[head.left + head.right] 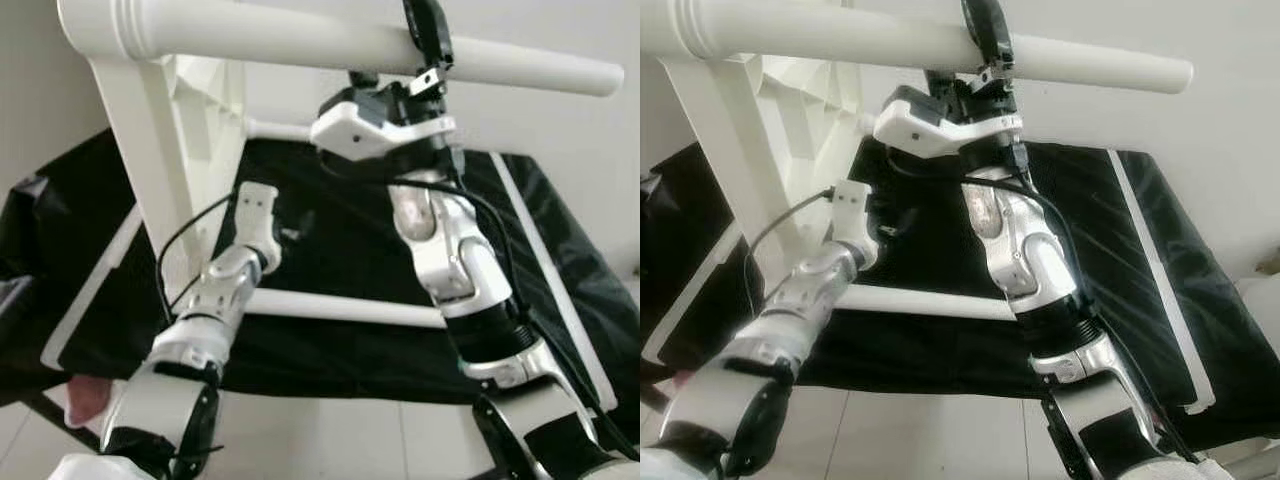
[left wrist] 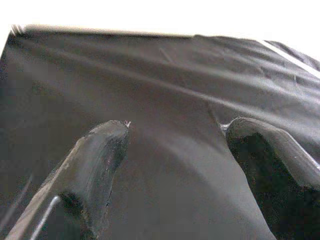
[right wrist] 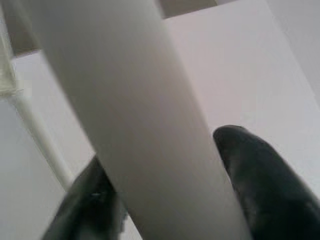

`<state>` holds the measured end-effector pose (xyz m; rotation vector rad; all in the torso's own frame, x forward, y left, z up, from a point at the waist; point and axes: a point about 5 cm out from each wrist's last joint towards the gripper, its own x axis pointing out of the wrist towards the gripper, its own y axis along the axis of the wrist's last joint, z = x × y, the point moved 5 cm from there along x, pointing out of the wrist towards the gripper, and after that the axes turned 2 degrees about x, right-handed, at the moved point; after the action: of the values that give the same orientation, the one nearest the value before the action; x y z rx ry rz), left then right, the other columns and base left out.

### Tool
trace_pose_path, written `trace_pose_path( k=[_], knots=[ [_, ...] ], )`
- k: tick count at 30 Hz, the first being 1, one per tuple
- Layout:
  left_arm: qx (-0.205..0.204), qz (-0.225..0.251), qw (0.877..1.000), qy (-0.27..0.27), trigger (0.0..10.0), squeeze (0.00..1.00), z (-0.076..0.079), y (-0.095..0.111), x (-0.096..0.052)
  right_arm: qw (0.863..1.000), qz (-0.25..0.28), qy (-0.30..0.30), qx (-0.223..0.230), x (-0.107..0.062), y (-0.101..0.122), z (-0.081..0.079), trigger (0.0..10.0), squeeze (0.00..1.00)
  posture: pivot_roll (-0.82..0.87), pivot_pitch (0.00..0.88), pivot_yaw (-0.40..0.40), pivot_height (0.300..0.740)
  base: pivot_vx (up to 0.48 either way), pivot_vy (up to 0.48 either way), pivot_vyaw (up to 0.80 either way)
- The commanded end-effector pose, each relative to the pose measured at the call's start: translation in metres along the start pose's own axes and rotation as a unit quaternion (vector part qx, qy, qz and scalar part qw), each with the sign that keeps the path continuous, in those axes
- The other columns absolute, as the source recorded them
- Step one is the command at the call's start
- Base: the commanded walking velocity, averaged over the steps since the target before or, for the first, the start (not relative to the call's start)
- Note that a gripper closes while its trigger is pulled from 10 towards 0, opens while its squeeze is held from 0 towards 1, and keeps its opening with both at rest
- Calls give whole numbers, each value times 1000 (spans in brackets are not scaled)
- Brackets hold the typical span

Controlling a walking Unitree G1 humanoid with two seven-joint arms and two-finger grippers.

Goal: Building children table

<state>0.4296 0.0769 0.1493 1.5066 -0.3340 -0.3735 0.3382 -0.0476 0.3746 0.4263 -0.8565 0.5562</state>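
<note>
A white children's table lies on its side on a black cloth [image 1: 340, 250]. Its ribbed top [image 1: 190, 130] stands on edge at the left, and its round legs point to the right. The uppermost leg [image 1: 300, 40] runs across the top of the head views. My right gripper [image 1: 428, 40] is raised and shut on this leg [image 3: 140, 125], one black finger on each side. A lower leg [image 1: 340, 308] runs just above the cloth in front. My left gripper [image 2: 177, 129] is open and holds nothing, hovering over the cloth beside the tabletop.
The black cloth has white strips [image 1: 540, 250] along its right side. Pale floor tiles [image 1: 350, 440] lie in front of it and a light wall [image 1: 1220, 120] stands behind. A pink object [image 1: 85, 395] shows at the lower left by my left arm.
</note>
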Motion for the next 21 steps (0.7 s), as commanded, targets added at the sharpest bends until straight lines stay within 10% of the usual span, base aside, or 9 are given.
trace_pose_path(
  k=[1, 13, 16, 21],
  knots=[
    [3, -18, 991, 132, 10000, 0, -25, -9, -4, 1000, -21, 0, 11, 2, -8, 5, 0, 0, -32, 0, -24, 740, 0, 0, 0],
    [60, -60, 962, 258, 10000, 0, -82, -14, -25, 982, -125, -42, 135, 1, -42, 43, 0, 0, -62, 0, 3, 740, 0, 0, 0],
    [102, -46, 950, 291, 10000, 0, -105, 12, -29, 974, -143, -66, 164, 4, -51, 61, 0, 0, -64, 0, 7, 740, 0, 0, 0],
    [192, 49, 908, 369, 10000, 0, -150, 127, -41, 952, -170, -139, 213, 9, -72, 108, 0, 0, -58, 0, 6, 740, 0, 0, 0]
  ],
)
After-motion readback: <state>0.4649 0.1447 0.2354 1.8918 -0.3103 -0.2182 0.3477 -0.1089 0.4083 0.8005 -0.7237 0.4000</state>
